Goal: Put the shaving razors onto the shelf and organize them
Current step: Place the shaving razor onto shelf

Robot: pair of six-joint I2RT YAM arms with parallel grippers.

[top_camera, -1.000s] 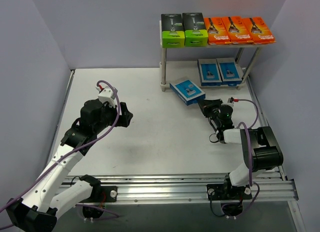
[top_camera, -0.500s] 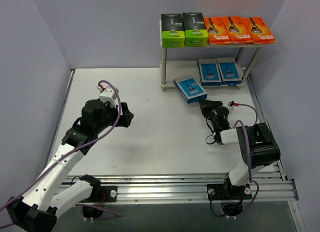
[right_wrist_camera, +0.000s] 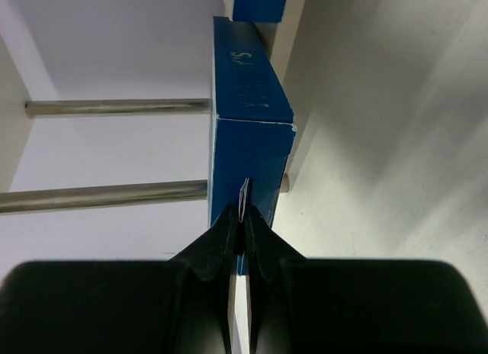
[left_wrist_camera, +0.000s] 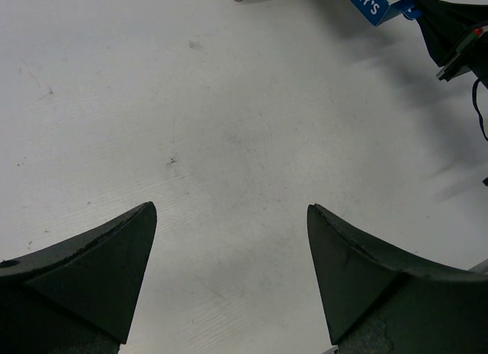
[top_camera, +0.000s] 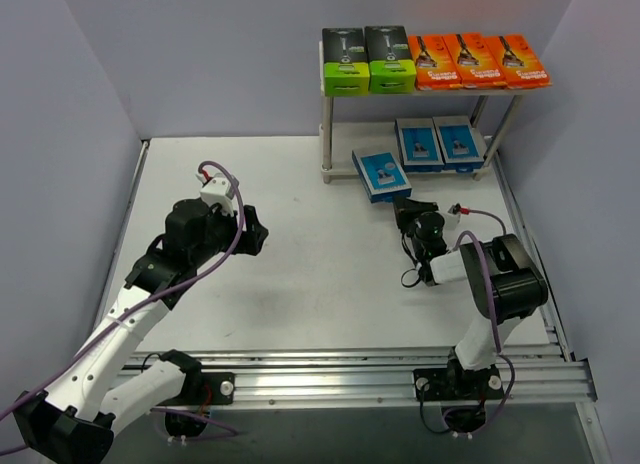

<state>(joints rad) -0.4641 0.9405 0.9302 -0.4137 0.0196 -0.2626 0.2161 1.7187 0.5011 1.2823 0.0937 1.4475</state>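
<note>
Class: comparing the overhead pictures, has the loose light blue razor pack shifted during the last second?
Yes. The light blue pack has slid up the view toward the shelf, turning squarer to it.

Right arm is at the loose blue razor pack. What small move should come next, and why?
Probably a short forward push with the shut right gripper, whose tips grip the tab at the near end of the third blue pack. That pack is held skewed in the air at the front of the shelf's lower tier, not lined up beside the two blue packs already there.
</note>
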